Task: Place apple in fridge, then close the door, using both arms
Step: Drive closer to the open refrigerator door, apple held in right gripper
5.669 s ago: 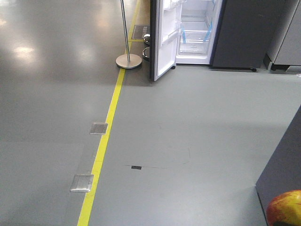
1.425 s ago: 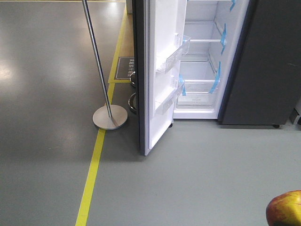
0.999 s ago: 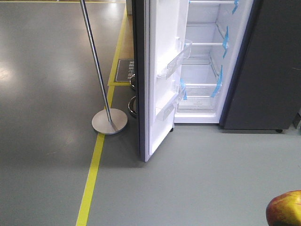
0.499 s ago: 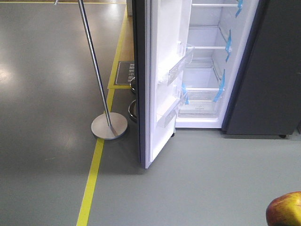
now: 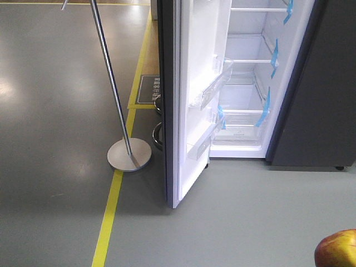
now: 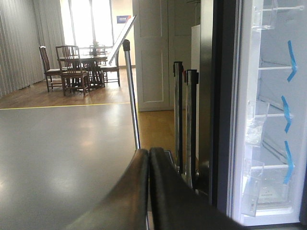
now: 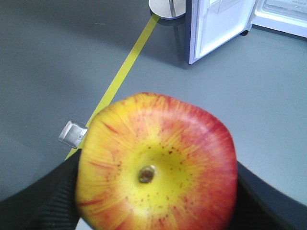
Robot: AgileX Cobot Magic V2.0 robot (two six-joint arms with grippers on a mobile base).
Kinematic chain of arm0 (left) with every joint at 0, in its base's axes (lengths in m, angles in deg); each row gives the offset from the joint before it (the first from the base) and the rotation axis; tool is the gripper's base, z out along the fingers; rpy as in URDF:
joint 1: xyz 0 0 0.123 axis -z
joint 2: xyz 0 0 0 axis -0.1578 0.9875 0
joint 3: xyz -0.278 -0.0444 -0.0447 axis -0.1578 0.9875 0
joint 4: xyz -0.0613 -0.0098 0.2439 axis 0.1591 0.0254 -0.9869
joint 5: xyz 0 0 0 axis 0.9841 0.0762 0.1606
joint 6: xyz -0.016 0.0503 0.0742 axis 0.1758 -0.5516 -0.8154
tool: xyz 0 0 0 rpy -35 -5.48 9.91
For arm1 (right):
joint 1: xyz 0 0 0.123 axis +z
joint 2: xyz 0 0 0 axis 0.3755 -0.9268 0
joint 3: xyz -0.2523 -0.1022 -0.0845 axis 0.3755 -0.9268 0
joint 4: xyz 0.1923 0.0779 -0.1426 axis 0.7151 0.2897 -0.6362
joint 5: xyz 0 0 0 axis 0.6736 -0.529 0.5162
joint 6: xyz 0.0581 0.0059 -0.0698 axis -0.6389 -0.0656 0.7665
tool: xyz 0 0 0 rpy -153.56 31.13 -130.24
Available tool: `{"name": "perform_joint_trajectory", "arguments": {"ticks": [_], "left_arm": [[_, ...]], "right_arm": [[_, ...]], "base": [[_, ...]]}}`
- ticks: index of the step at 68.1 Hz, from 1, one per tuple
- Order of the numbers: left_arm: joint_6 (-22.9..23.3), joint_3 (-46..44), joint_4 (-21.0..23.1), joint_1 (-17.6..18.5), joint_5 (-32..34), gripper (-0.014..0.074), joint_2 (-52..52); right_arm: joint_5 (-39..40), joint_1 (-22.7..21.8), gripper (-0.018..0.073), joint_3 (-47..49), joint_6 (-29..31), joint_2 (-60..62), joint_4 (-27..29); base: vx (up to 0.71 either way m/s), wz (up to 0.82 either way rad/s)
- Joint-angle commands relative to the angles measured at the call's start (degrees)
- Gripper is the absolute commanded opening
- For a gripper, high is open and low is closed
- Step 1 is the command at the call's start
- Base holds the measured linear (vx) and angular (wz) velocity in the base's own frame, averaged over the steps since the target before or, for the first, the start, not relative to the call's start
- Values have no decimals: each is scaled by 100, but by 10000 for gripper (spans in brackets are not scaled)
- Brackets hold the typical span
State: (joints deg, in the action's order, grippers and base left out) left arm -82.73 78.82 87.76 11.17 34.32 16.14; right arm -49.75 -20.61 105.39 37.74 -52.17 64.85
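Apple (image 7: 156, 163): gripped from both sides by the right gripper (image 7: 158, 196), stem end up toward the wrist camera; out in front of the fridge (image 5: 325, 100), well short of its opening and low at its right (only an edge shows in the front view).
Right gripper: clenched on the apple, one black finger on each flank.
Left gripper (image 6: 149, 158): fingers pressed together with nothing between them; in front of the fridge, on its door side, touching nothing.
Door (image 5: 194, 83): swung wide at the left of the fridge, white inner face and clear bins (image 5: 214, 83) showing.
Fridge interior: white shelves (image 5: 253, 61) bare as far as can be seen, blue tape (image 5: 274, 55) on the right wall.
Beside the fridge: slanted silver pole (image 5: 111, 83) on a round base just left of the door, yellow line (image 5: 108, 222) on the floor below it.
Done: apple picked up, door open.
Left: closing the gap to the fridge, setting the apple on a shelf, letting go, pulling back, swinging the door shut (probably the left gripper's job).
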Motion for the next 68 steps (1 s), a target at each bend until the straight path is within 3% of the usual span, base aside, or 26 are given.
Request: {"name": "perform_joint_trajectory", "arguments": {"ticks": [1, 68], "left_arm": [[16, -97, 49, 24, 441, -6, -72], [16, -97, 49, 24, 441, -6, -72]], "right_arm": [[269, -19, 160, 135, 65, -42, 145], [269, -19, 160, 135, 65, -42, 145]], "base": [[12, 1], [13, 2]]}}
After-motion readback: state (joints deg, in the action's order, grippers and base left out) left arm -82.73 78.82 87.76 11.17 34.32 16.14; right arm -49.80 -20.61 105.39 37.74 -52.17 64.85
